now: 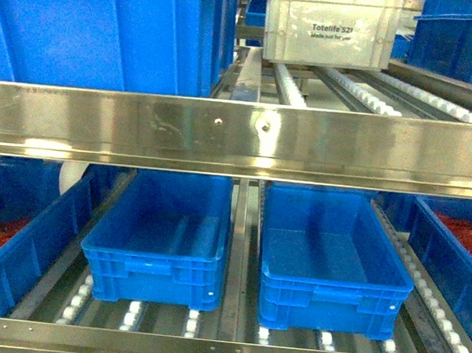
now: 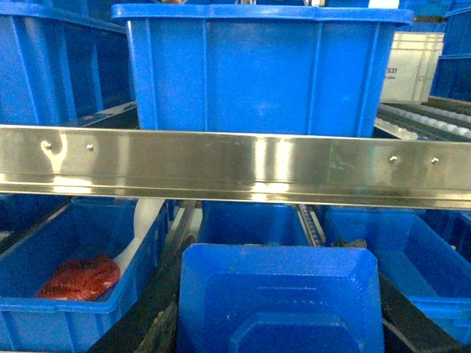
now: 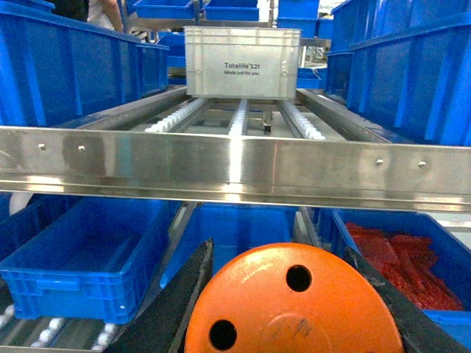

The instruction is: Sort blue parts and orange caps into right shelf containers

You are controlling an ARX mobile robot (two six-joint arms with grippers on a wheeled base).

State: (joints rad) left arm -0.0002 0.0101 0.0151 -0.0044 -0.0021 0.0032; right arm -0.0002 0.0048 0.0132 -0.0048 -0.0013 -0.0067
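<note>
Right up against the right wrist cam is an orange cap (image 3: 294,309), a round face with two holes, sitting between the dark fingers (image 3: 180,305) of the right gripper (image 3: 291,312), which look clamped on either side of it. Same deal on the left wrist cam: a blue part (image 2: 280,298), moulded with stepped ridges, fills the bottom of the view, with the left gripper (image 2: 278,316) fingers (image 2: 158,320) pressed against both its sides.

Just past those, a shiny steel rail (image 1: 239,140) runs across all three views at the front of the shelf. Below it on the roller lanes (image 1: 131,314) sit two bright blue crates side by side, the left middle crate (image 1: 159,236) and the right middle crate (image 1: 332,258), close but not touching, both bare inside as far as I can see. Outer crates on each side hold red stuff: left outer crate (image 1: 19,233) and right outer crate (image 1: 450,259).

Further back on the upper level, a big blue crate (image 1: 109,27) stands on the left, and a pale grey crate (image 1: 334,25) with printed lettering sits on the rollers behind.
</note>
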